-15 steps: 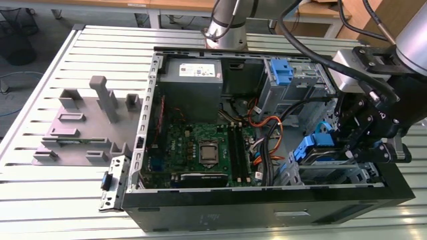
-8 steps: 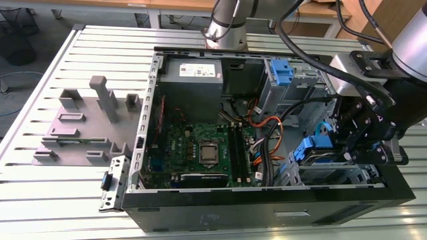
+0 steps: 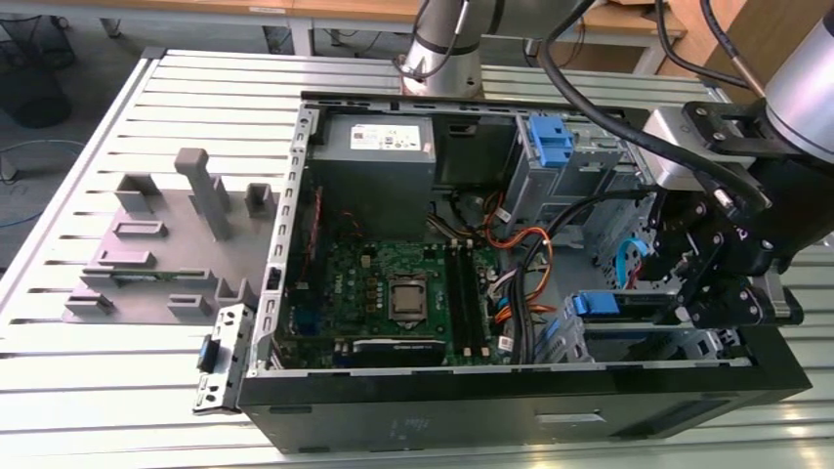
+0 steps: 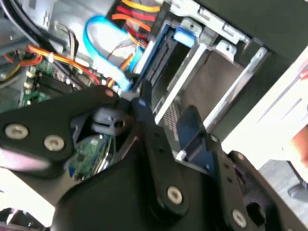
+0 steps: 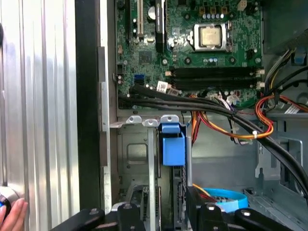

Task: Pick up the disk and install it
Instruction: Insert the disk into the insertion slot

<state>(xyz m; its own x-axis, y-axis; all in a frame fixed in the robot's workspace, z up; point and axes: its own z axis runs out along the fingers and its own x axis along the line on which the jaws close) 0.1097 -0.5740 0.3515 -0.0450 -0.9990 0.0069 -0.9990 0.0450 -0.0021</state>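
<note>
1. We see an open computer case (image 3: 391, 410) lying on its side on a ribbed metal tabletop (image 3: 78, 391), with the green circuit board (image 3: 391, 288) facing up inside it.
2. The gripper (image 3: 710, 293) hangs over the drive bays at the exterior view's right end of the case, low among the metal brackets there.
3. The gripper is partly open, and in both wrist views its black links crowd the foreground.
4. The disk (image 5: 173, 149) sits edge-up in a metal bay slot inside the case, just beside the gripper; in the first wrist view we see mainly the bright blue plastic end of its carrier and a thin dark edge running down below it.
5. In the exterior view the same blue end (image 3: 596, 304) shows at the near bay, just to the left of the gripper as that view has it.
6. The disk's flat face and label are turned away from us, so we cannot describe them.
7. A second blue plastic piece (image 3: 553, 137) stands upright in the far bay, near a grey metal box (image 3: 378, 147) with a white label.
8. Orange, yellow and black cables (image 5: 231, 120) run between the board and the bays, and a light blue flat cable (image 4: 103, 53) loops close to the gripper.
9. Part of a person's hand (image 5: 12, 214) shows at the edge of the first wrist view, over the tabletop outside the case.
</note>
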